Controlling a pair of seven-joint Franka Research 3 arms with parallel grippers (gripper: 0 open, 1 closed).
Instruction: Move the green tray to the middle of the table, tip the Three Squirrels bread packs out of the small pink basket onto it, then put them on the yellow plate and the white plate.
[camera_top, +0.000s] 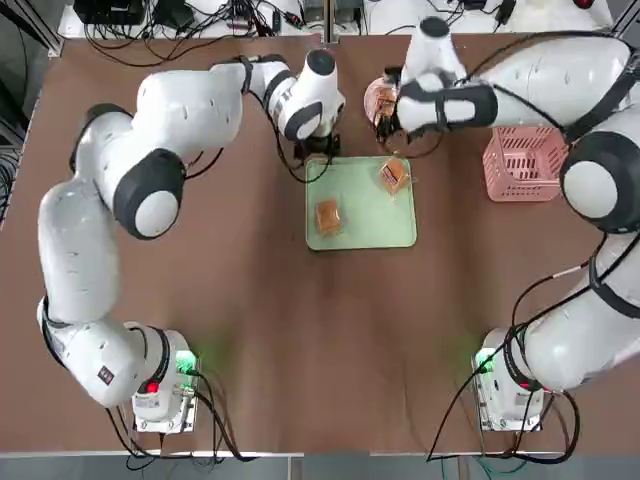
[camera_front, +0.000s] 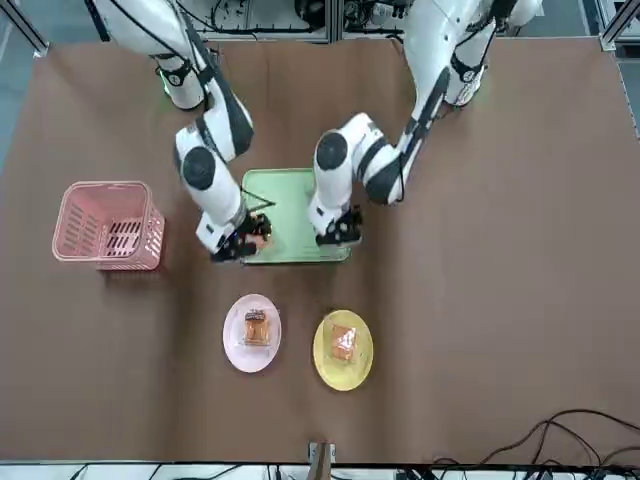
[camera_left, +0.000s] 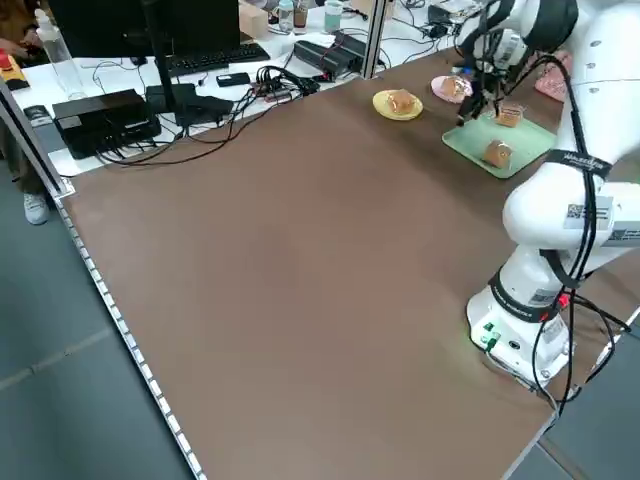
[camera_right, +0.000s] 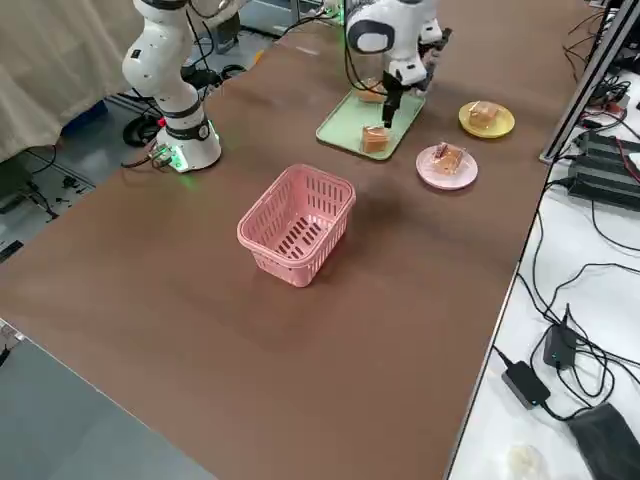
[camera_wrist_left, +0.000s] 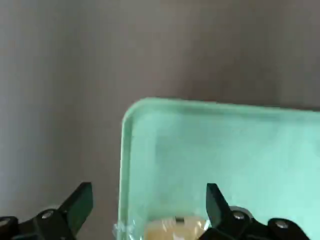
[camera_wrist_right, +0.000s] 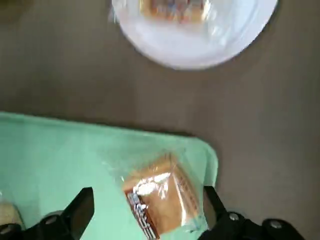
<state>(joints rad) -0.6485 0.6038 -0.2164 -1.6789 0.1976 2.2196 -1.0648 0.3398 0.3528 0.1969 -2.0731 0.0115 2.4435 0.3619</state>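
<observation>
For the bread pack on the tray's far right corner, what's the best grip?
Straight down with the open right gripper. The bread pack lies flat and skewed on the green tray near its rounded corner; close across the narrower sides, turning the wrist to match its skew.

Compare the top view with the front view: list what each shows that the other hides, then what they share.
Only the top view shows both bread packs on the tray, one and another, and the arm bases. Only the front view shows the yellow plate and white plate unobstructed, each holding a pack. Both show the green tray, the small pink basket, and the open left end effector and right end effector at the tray's far edge.
</observation>
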